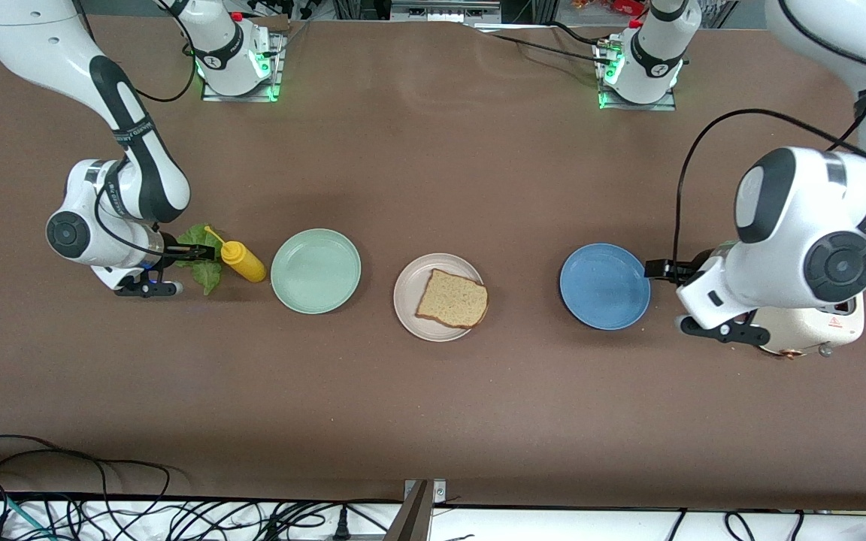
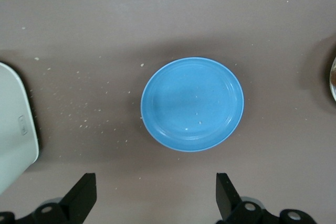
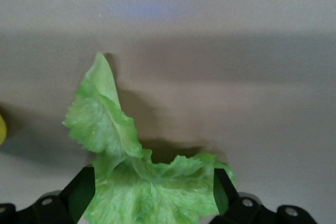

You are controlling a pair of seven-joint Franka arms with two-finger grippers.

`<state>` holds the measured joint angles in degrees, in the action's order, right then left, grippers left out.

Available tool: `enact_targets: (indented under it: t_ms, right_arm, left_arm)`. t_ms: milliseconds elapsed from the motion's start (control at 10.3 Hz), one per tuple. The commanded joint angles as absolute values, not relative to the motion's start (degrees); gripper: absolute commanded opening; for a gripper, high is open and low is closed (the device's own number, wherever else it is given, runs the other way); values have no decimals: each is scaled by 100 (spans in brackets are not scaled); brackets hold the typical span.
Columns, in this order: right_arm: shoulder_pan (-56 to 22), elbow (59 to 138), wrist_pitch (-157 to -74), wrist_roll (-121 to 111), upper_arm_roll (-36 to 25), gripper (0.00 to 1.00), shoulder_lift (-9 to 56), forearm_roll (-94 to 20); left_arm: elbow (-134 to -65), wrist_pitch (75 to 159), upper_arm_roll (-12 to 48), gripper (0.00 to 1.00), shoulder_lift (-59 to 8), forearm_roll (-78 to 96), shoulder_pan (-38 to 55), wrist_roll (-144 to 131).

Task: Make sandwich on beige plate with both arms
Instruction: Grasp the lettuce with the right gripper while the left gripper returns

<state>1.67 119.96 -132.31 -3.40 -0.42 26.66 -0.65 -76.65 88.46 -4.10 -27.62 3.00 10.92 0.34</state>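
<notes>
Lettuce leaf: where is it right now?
The lettuce leaf lies on the table at the right arm's end, beside the yellow squeeze bottle, with the open right pincer straddling it.

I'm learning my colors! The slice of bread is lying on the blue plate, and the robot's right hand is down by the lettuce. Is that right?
Not quite. The slice of bread lies on the beige plate; the blue plate holds nothing, as the front view and the left wrist view show. The rest is right: the right gripper is down at the lettuce, its fingers open on either side of the leaf.
</notes>
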Motion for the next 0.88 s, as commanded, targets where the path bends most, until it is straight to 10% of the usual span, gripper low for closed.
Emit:
enact_targets:
  t_ms: [0,292,779]
  right_arm:
    - [193,11936,-13254,-632,-18,77,2733,-132]
    - [237,11892,-13254,-773,-26,20,2751,-132]
    - [246,11743,-13166,-1001,-35,6,2725,-132]
  left_arm:
    - [-7848,8649,-360,100,-2331,123,941,53]
    - [-7875,8254,-360,100,-1900,123,800,53]
    - [-8156,7841,-343,100,-1197,-220,668,9]
